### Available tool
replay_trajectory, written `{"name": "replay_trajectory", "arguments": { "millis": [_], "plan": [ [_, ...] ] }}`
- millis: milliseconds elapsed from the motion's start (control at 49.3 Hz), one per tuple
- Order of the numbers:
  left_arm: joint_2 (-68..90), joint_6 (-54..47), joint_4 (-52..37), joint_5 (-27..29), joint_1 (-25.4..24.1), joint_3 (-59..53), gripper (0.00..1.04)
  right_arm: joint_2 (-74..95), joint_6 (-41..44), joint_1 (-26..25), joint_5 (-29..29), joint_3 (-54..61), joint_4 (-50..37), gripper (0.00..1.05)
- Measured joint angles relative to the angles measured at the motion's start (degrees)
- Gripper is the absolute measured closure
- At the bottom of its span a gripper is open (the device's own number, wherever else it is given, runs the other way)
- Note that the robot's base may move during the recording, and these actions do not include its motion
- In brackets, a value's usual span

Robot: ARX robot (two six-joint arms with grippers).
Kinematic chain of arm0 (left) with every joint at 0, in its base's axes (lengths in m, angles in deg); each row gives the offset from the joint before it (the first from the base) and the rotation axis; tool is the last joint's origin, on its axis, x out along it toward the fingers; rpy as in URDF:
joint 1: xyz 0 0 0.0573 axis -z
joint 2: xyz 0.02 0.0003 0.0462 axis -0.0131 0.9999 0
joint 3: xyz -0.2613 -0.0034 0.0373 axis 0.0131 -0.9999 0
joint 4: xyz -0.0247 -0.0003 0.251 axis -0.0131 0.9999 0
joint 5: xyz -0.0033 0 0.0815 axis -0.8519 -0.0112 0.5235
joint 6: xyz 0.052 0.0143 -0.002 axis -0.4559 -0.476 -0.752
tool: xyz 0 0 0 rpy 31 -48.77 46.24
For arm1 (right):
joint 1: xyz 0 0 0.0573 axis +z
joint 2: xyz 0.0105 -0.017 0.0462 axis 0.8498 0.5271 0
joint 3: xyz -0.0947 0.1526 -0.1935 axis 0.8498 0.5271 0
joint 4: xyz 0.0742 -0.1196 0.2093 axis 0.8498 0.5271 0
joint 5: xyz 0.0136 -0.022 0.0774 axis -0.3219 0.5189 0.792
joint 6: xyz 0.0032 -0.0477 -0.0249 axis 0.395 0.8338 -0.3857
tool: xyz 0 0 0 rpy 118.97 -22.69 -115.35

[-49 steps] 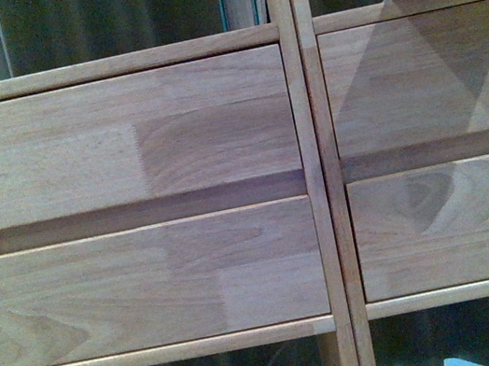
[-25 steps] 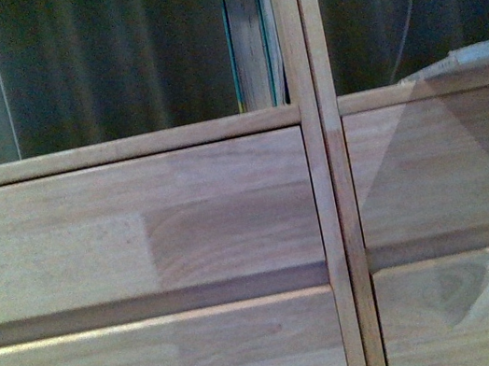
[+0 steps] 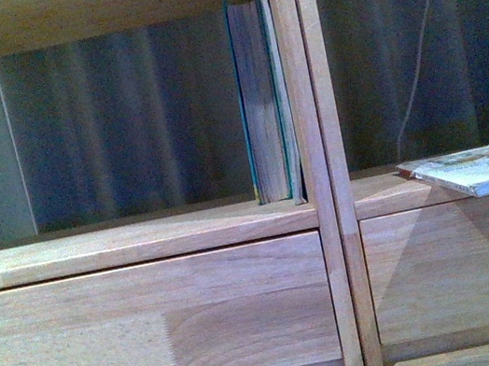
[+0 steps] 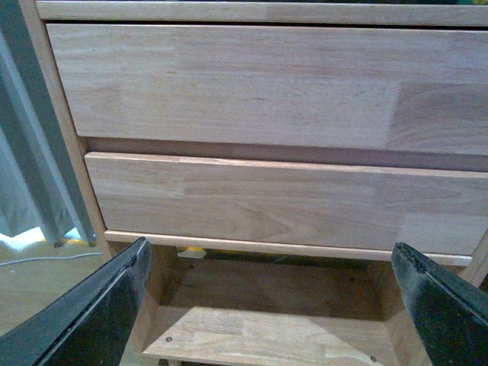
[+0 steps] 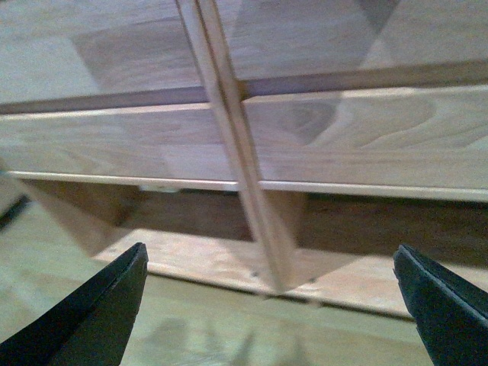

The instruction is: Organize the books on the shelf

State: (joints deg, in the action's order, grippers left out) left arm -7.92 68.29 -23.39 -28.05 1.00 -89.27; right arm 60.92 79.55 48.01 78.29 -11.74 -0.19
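One thin white-covered paperback (image 3: 483, 167) lies flat at the front edge of the tall light-wood shelf (image 3: 141, 242), right compartment; judged not yet stood up. Thick teal-covered books (image 3: 258, 100): upright against the centre post, left compartment. Left gripper (image 4: 271, 248), right gripper (image 5: 268, 250): jaws wide, empty.

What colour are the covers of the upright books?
Teal, on the thick upright books; front view shows it best.

Light-wood two-column shelving unit (image 3: 321, 132): L compartment holds teal-covered books (image 3: 259, 104), standing upright at its R end, against centre upright. R compartment: thin white-cover paperback (image 3: 483, 167) lies flat on the board, at front edge, apart from centre upright. Plain wooden drawer fronts (image 3: 156, 326) sit directly below both compartments.
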Motion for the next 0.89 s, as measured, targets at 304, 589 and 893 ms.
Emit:
{"name": "replay_trajectory", "arguments": {
  "millis": [304, 589, 893],
  "plan": [
    [0.00, 0.00, 0.00, 0.02, 0.00, 0.00, 0.07, 24.30, -25.20, -1.20, 3.56, -15.32, -19.41, 0.07],
    [0.00, 0.00, 0.00, 0.02, 0.00, 0.00, 0.07, 45.88, -49.62, 7.41, -7.82, -25.79, -27.96, 0.07],
    [0.00, 0.00, 0.00, 0.02, 0.00, 0.00, 0.07, 57.42, -57.61, 12.74, -18.60, -31.54, -34.03, 0.07]
  ]
}}
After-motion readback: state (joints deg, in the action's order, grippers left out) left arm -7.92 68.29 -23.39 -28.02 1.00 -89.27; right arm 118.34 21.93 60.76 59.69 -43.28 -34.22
